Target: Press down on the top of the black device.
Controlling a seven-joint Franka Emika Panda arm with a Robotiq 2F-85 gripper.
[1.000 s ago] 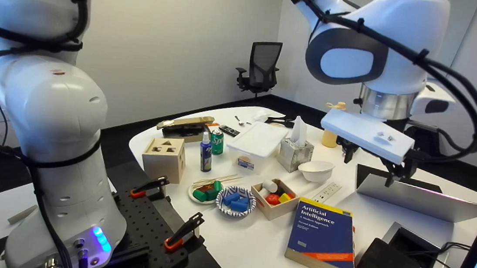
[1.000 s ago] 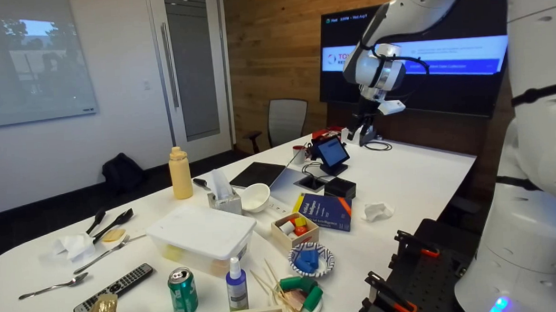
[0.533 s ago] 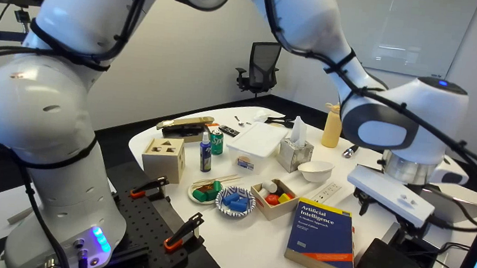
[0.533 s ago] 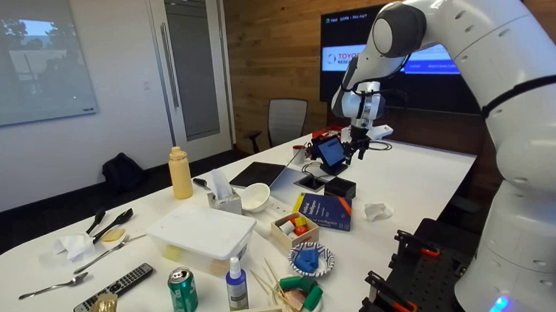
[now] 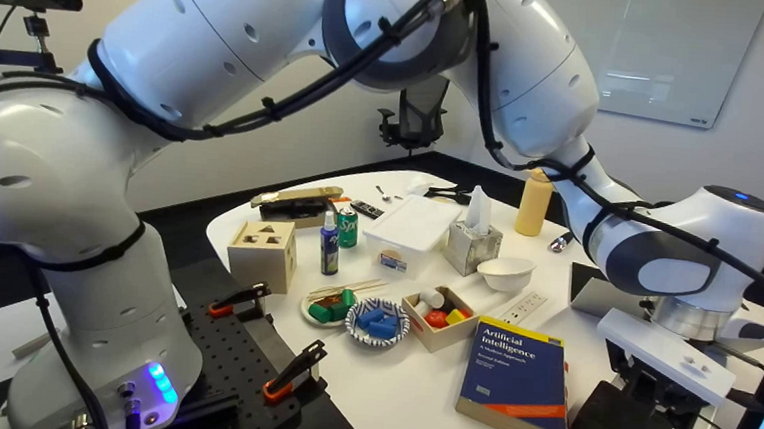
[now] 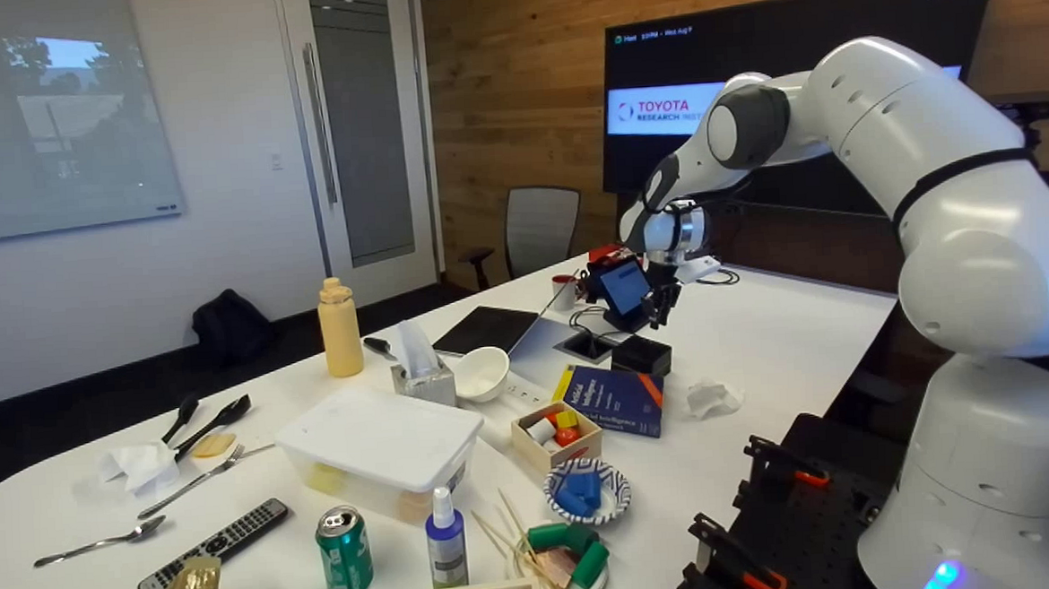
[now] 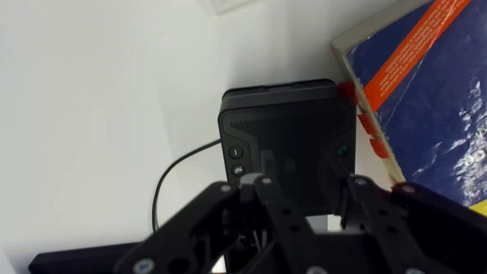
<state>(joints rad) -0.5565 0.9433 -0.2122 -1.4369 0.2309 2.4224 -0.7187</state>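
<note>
The black device (image 7: pixel 283 102) lies flat on the white table, with round buttons and a speaker grille on its upper face in the wrist view. In both exterior views it sits beside the blue book; the hand partly covers the device (image 5: pixel 607 422) in one of these, while the device (image 6: pixel 642 357) is plain to see in an exterior view. My gripper (image 7: pixel 302 163) points down over its top, jaws partly apart with nothing between them. In an exterior view the gripper (image 6: pixel 660 310) appears slightly above the device; whether the dark fingertips touch it I cannot tell.
The thick blue book (image 5: pixel 517 378) stands close against the device's side. A lit screen (image 6: pixel 627 286), cables and a grey laptop (image 6: pixel 490 329) are near. Crumpled tissue (image 6: pixel 712 399), a wooden box of blocks (image 5: pixel 439 322) and a white bowl (image 5: pixel 506 274) also lie around.
My arm has swung down and across the table, bringing the gripper from high up to over the black device. The jaws have partly closed. The device and book have not moved.
</note>
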